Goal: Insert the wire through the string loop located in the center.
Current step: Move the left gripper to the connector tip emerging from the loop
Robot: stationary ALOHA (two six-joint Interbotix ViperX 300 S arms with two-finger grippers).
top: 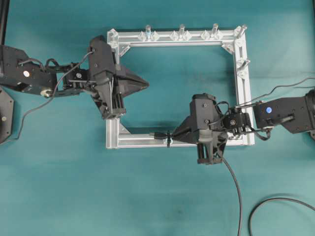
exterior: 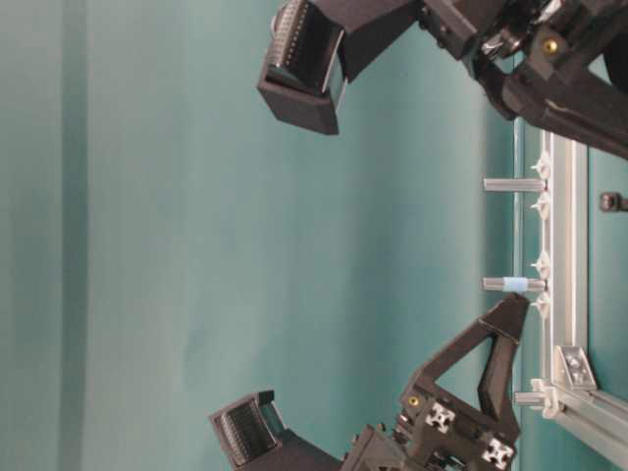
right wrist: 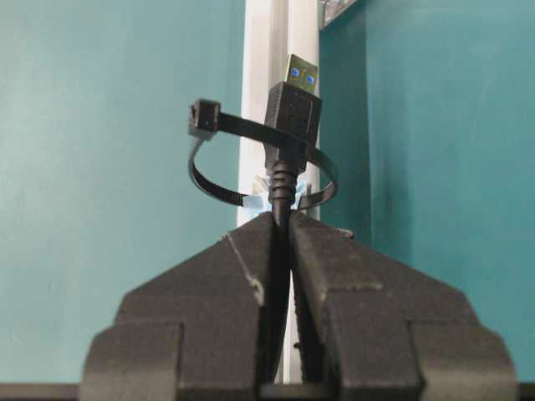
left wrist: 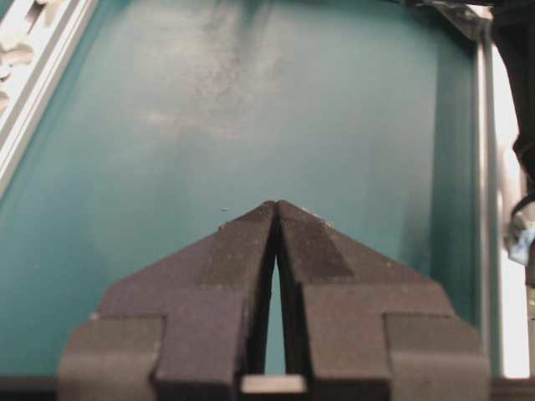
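Observation:
The wire (right wrist: 284, 188) is a thin black cable ending in a black USB plug (right wrist: 293, 107) with a silver tip. My right gripper (right wrist: 284, 219) is shut on the wire just behind the plug. The plug pokes through the string loop (right wrist: 219, 189), a black ring with a pale-blue fitting (right wrist: 266, 190) on the silver frame bar (right wrist: 266, 50). From overhead, the right gripper (top: 176, 136) sits at the loop (top: 168, 139) on the frame's front bar, with the plug (top: 156, 134) pointing left past it. My left gripper (top: 146, 85) is shut and empty, hovering inside the frame near its left side.
The square aluminium frame (top: 243, 103) lies on the teal table, with upright silver pegs (top: 181, 30) along its far bar. The wire's slack (top: 235, 187) trails from the right gripper toward the front edge and curls at the lower right (top: 275, 201).

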